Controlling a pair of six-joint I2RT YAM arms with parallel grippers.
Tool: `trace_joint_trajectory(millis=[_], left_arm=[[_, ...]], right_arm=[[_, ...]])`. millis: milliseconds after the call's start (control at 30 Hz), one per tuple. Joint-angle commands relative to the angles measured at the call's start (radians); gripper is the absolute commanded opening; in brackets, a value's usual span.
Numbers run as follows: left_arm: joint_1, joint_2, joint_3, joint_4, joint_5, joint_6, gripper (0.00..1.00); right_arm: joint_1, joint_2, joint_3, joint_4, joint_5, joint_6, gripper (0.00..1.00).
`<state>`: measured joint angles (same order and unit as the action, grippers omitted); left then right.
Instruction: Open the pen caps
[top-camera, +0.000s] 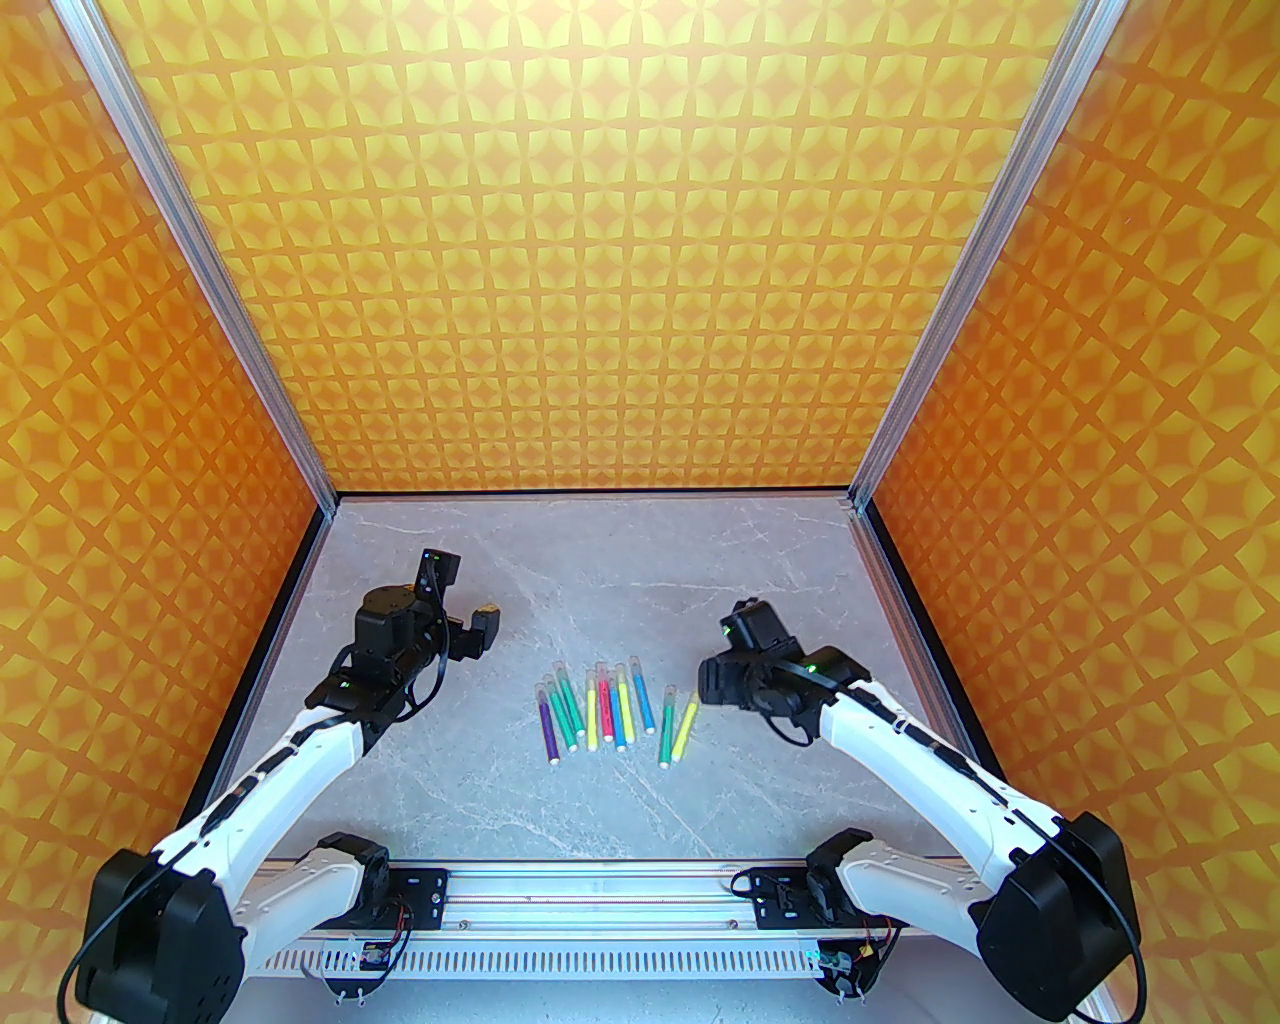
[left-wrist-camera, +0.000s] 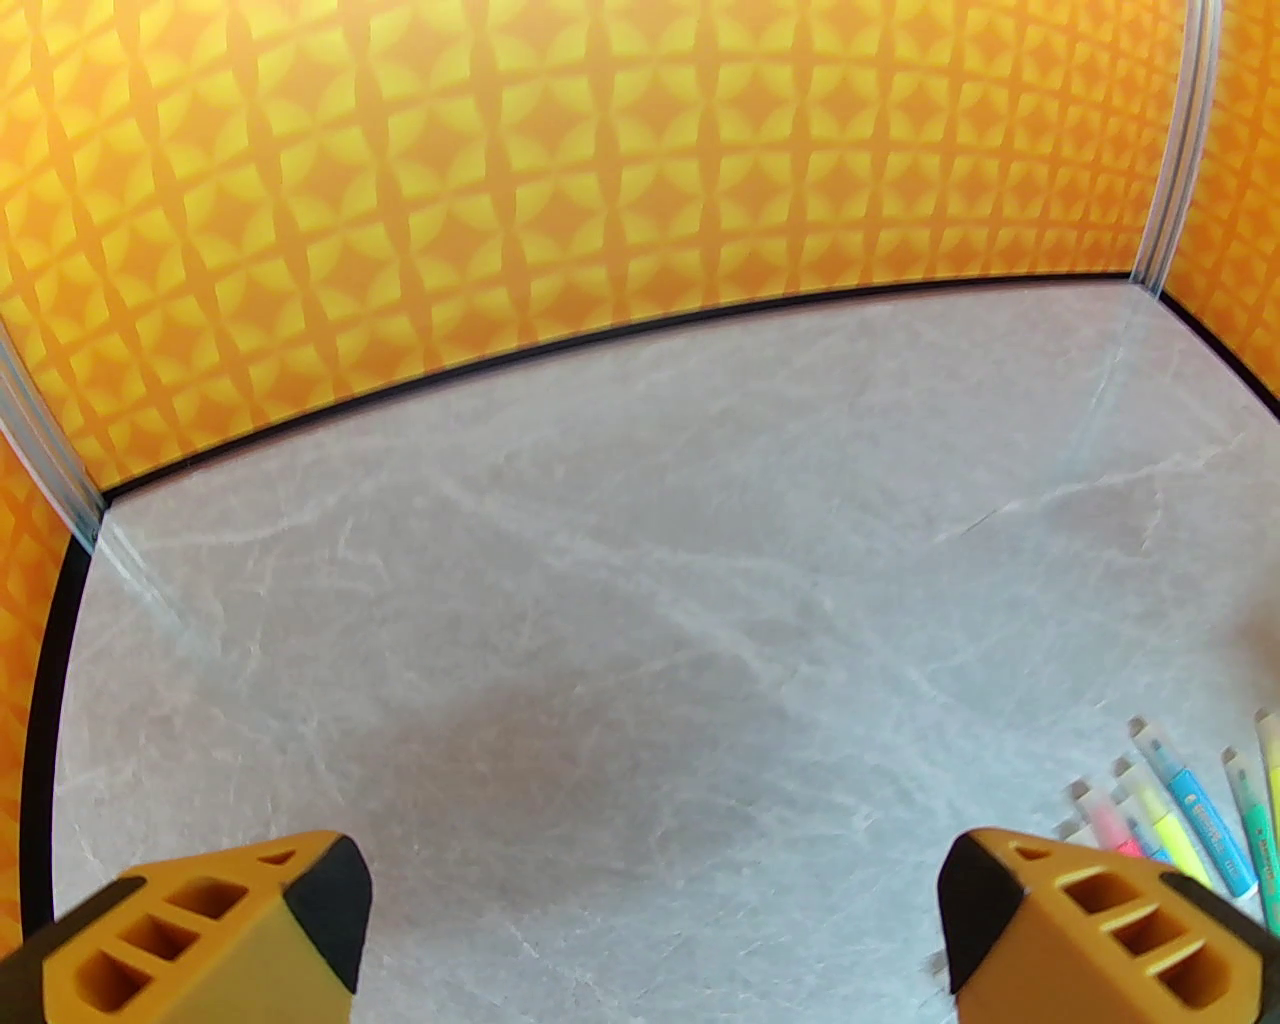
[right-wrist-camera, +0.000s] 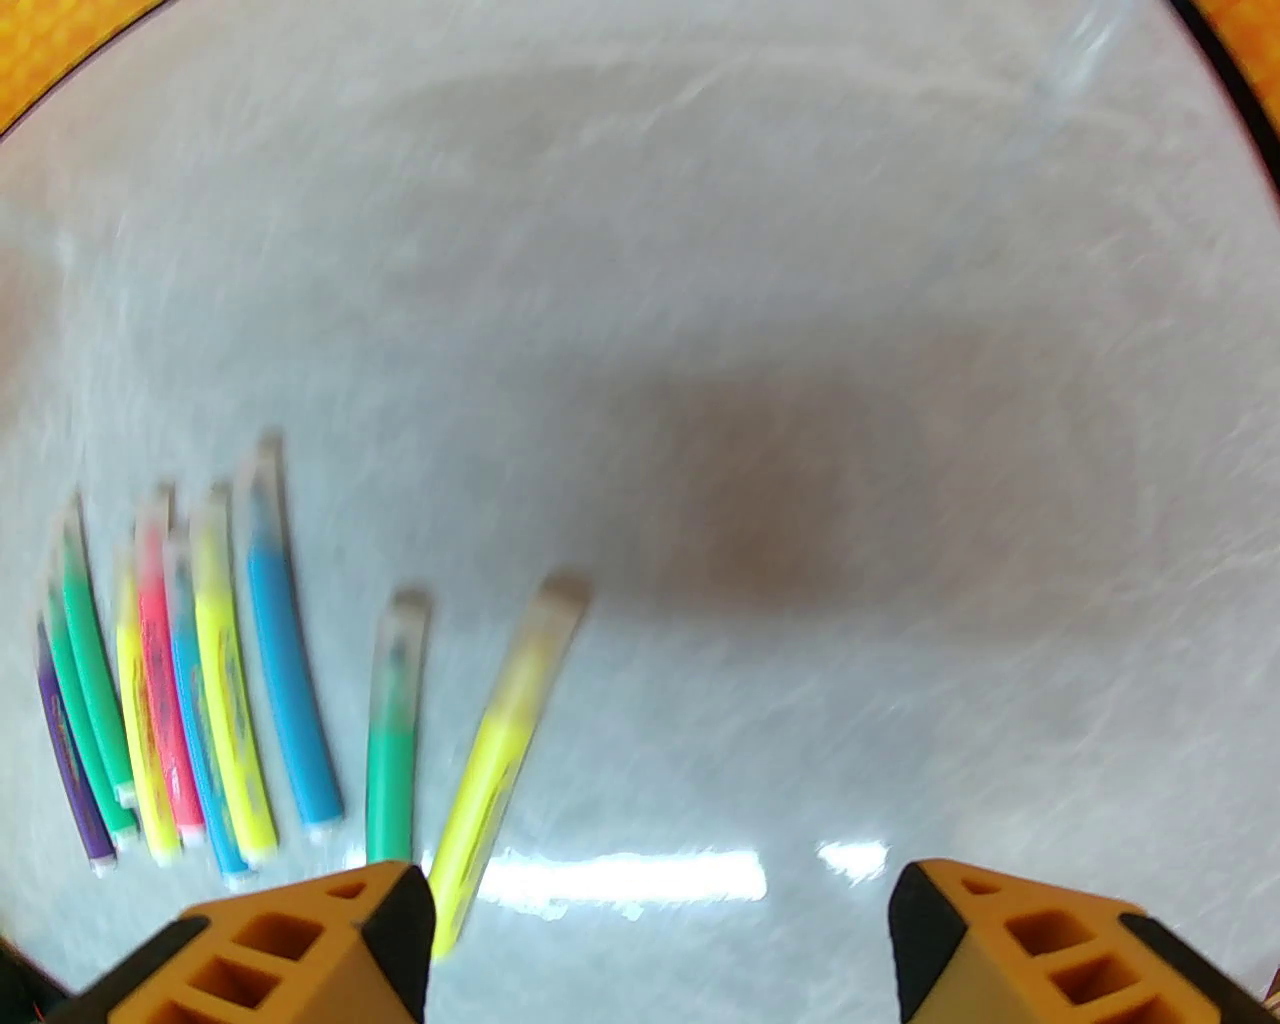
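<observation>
Several coloured pens (top-camera: 600, 712) lie side by side on the grey marble table (top-camera: 500, 790), mid-table between the arms. Their whitish clear pen caps (top-camera: 635, 667) sit on the far ends. My left gripper (top-camera: 478, 630) hovers open to the left of the row; its wrist view has the gripper (left-wrist-camera: 650, 900) wide apart and a few capped pens (left-wrist-camera: 1190, 815) at lower right. My right gripper (right-wrist-camera: 655, 920) is open above the table just right of the row. Close to its left finger (right-wrist-camera: 390, 920) lies a yellow pen (right-wrist-camera: 500, 740) with its cap (right-wrist-camera: 555, 610) on, beside a green pen (right-wrist-camera: 390, 760).
Orange patterned walls (top-camera: 640, 250) with aluminium corner posts (top-camera: 200, 250) close in the table on three sides. Bare marble lies behind the pens (left-wrist-camera: 600, 550) and to the right of the right gripper (right-wrist-camera: 950, 500). The right wrist view is motion-blurred.
</observation>
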<state>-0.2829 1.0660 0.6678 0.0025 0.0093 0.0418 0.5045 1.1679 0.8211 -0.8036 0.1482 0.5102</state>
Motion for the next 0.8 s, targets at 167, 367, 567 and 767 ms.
trace_joint_trajectory(millis=[167, 367, 567, 767], left_arm=[[-0.018, -0.044, -0.029, -0.003, 0.003, 0.013, 0.99], [-0.025, -0.056, -0.04, 0.004, 0.004, 0.016, 0.99], [-0.03, -0.055, -0.045, 0.009, 0.005, 0.022, 0.99], [-0.031, -0.057, -0.053, 0.014, 0.006, 0.03, 0.99]], right_arm=[[0.06, 0.087, -0.042, 0.037, -0.108, 0.106, 0.7], [0.071, 0.13, -0.058, 0.101, -0.133, 0.143, 0.62], [0.08, 0.172, -0.064, 0.144, -0.142, 0.164, 0.6], [0.087, 0.223, -0.07, 0.192, -0.157, 0.182, 0.55]])
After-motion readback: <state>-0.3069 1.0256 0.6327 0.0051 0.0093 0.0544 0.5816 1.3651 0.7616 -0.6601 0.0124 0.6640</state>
